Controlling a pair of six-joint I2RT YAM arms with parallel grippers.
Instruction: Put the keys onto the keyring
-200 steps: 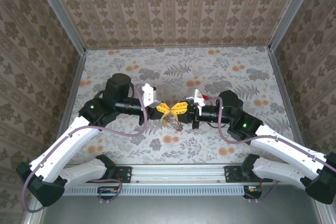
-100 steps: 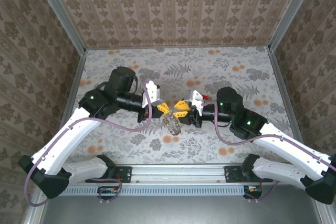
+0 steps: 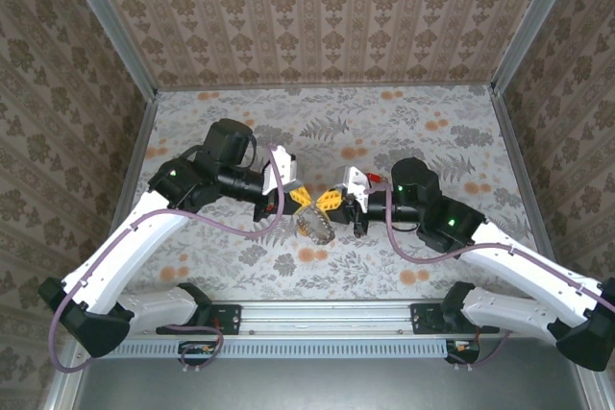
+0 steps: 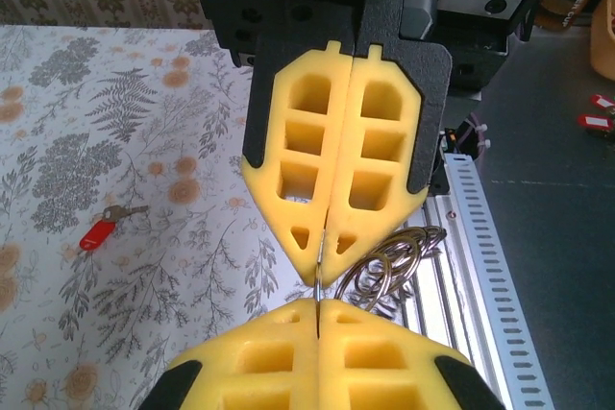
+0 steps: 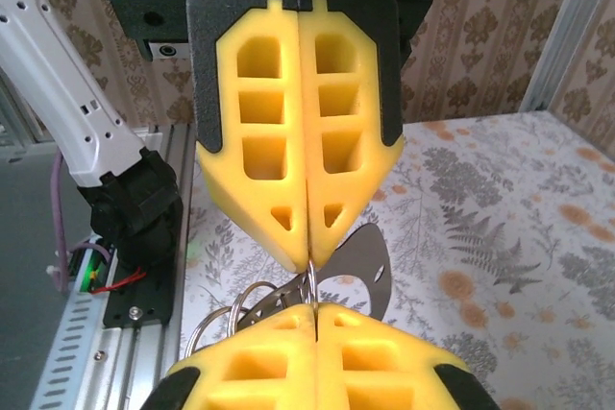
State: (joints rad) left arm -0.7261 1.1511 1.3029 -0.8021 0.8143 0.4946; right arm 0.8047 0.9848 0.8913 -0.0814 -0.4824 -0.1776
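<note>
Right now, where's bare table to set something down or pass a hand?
Free: far strip of the table along the back wall; near patch just ahead of the rail. Crowded: centre, left claw and right claw both shut on the keyring, one red key lying nearby.

A robot test cell: wallpapered walls [image 3: 317, 16], aluminium mounting rail [image 3: 327, 317].

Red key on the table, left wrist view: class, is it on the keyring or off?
Off. The red key lies flat, well apart from the hanging keyring.
</note>
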